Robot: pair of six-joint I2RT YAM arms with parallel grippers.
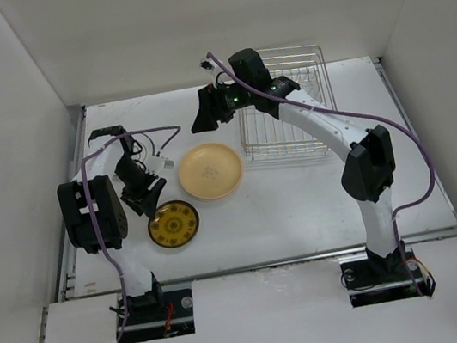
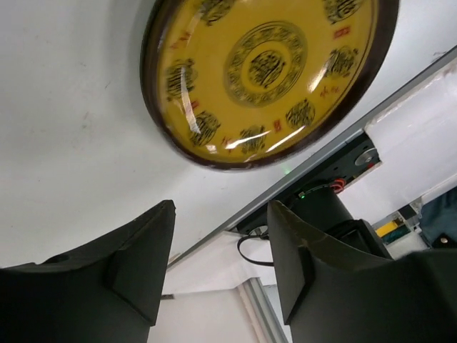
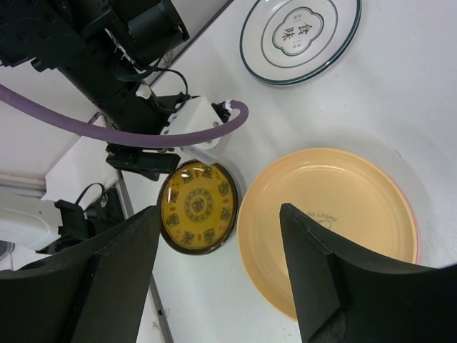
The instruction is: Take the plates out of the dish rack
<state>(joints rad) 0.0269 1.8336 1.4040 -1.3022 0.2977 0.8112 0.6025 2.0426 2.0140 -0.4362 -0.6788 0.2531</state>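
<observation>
The silver wire dish rack (image 1: 283, 106) stands at the back right and I see no plates in it. A yellow-tan plate (image 1: 210, 171) lies flat at mid table; it also shows in the right wrist view (image 3: 335, 214), with a thin pink edge under its right side. A yellow plate with a dark pattern (image 1: 173, 224) and rim lies front left; it also shows in both wrist views (image 2: 264, 71) (image 3: 198, 206). A white plate with a dark teal rim (image 3: 300, 32) lies flat beyond. My left gripper (image 1: 141, 196) (image 2: 221, 214) is open and empty beside the dark-patterned plate. My right gripper (image 1: 204, 113) (image 3: 220, 214) is open and empty, raised left of the rack.
White walls enclose the table on the left, back and right. A metal strip (image 1: 261, 264) runs along the table's front edge. A purple cable (image 1: 161, 132) and a small white connector (image 1: 161, 160) hang by the left arm.
</observation>
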